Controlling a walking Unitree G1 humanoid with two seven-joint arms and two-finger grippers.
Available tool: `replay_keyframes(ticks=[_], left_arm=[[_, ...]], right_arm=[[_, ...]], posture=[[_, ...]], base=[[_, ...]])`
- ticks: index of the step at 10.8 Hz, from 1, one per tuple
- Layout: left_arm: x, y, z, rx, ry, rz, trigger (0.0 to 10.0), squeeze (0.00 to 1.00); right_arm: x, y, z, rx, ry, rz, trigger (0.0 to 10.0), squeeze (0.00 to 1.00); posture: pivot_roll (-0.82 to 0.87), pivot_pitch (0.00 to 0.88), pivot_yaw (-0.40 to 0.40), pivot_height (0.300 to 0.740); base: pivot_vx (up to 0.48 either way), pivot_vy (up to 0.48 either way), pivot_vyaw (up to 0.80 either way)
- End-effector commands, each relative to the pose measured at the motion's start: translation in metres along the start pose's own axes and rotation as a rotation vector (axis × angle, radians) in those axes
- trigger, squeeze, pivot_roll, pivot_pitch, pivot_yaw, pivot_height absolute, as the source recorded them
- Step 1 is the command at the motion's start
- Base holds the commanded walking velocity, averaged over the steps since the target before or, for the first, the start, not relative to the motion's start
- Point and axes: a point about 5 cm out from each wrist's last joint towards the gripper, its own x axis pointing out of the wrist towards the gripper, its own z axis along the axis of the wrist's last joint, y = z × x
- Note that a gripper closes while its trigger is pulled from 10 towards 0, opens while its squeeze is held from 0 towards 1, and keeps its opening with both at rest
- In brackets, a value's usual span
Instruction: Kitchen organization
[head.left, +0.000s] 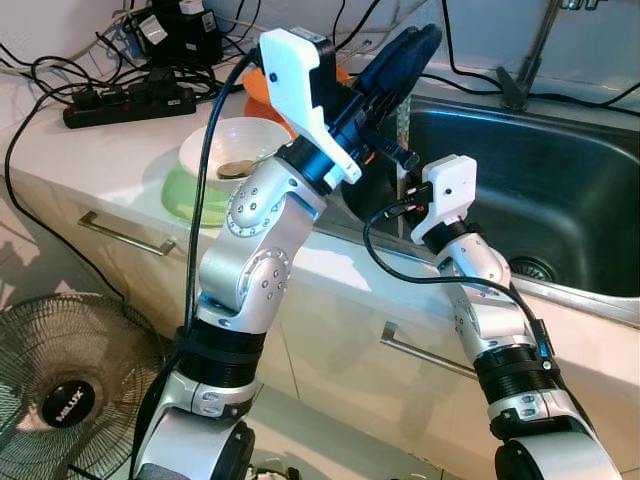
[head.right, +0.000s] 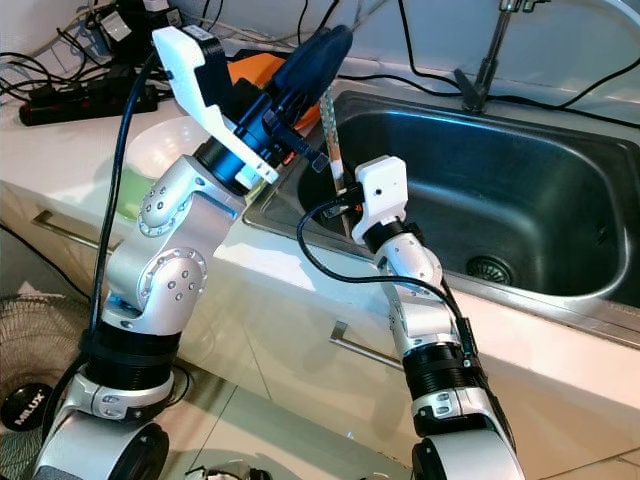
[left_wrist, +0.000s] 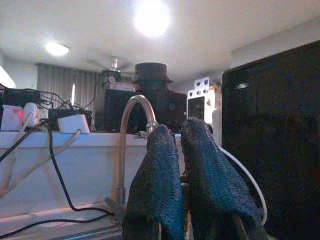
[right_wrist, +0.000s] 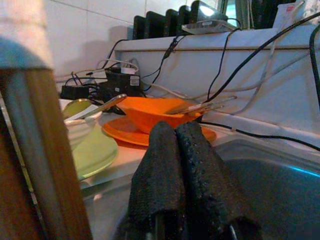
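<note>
Cables (head.left: 60, 80), fan (head.left: 70, 385) near sink (head.left: 560, 190)

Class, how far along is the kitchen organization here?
Done: nothing evident; the sink holds no dishes. In hand: chopsticks in left end effector; right end effector hovers empty by the sink. Left: white bowl on green plate, orange bowl on orange plate, uncleared.

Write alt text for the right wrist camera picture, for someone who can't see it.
The right gripper's two black textured fingers, pressed together, point across a steel sink's edge toward an orange bowl on an orange plate, with metal utensils resting in the bowl. A light green plate lies nearby, tangled black cables behind, a blurred wooden strip close up.
</note>
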Motion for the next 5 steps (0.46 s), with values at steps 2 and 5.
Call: replay_keyframes(ticks=[2,5], left_arm=[[-0.0011,-0.0016,-0.0002,0.008,0.010,-0.010,10.0,0.00],[-0.0005,-0.0014,-0.0002,0.024,0.012,-0.004,10.0,0.00]], right_arm=[[0.0043,-0.0006,0.0064,-0.009,-0.028,-0.002,0.0,0.00],[0.0032,-0.0018,0.0064,-0.010,-0.028,-0.006,0.0,0.00]], posture=[[0.04,0.007,0.080,0.740],[0.04,0.013,0.079,0.740]], base=[[0.000,0.000,0.00],[0.000,0.000,0.00]])
